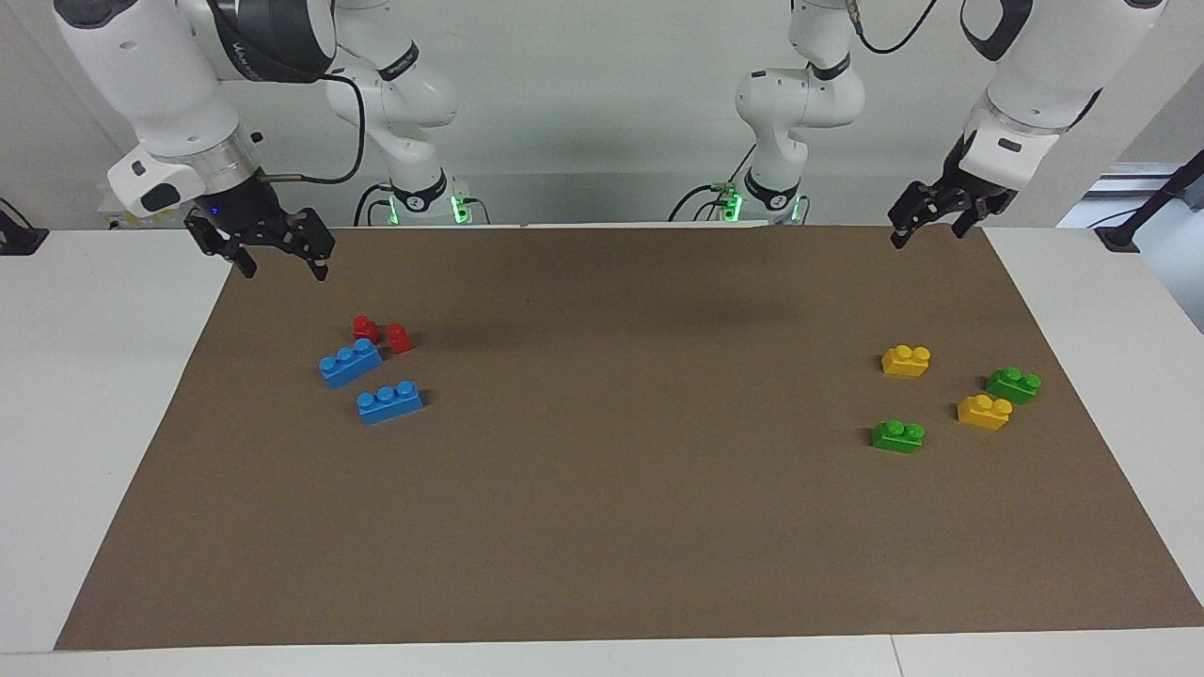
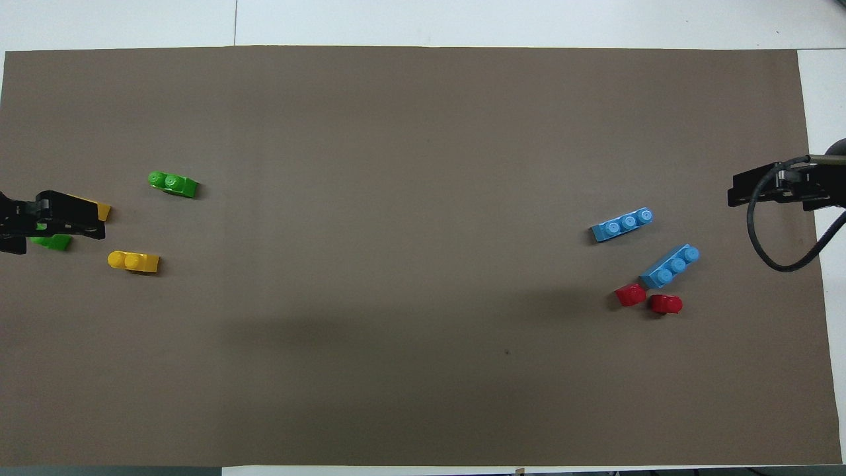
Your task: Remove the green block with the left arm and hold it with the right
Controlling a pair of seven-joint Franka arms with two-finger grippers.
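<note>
Two green blocks lie on the brown mat (image 1: pixel 602 545) toward the left arm's end. One green block (image 1: pixel 898 436) (image 2: pixel 173 184) lies farther from the robots. The other green block (image 1: pixel 1013 385) (image 2: pixel 54 243) is partly covered in the overhead view by my raised left gripper (image 1: pixel 926 237) (image 2: pixel 102 223). That gripper hangs open and empty, high above the mat at the left arm's end, touching no block. My right gripper (image 1: pixel 282 273) (image 2: pixel 733 192) waits open and empty above the mat's edge at the right arm's end.
Two yellow blocks (image 1: pixel 906 360) (image 1: pixel 984 412) sit among the green ones. Two blue three-stud blocks (image 1: pixel 350 363) (image 1: pixel 389 401) and two red pieces (image 1: pixel 381 333) lie toward the right arm's end. White table (image 1: pixel 103 395) surrounds the mat.
</note>
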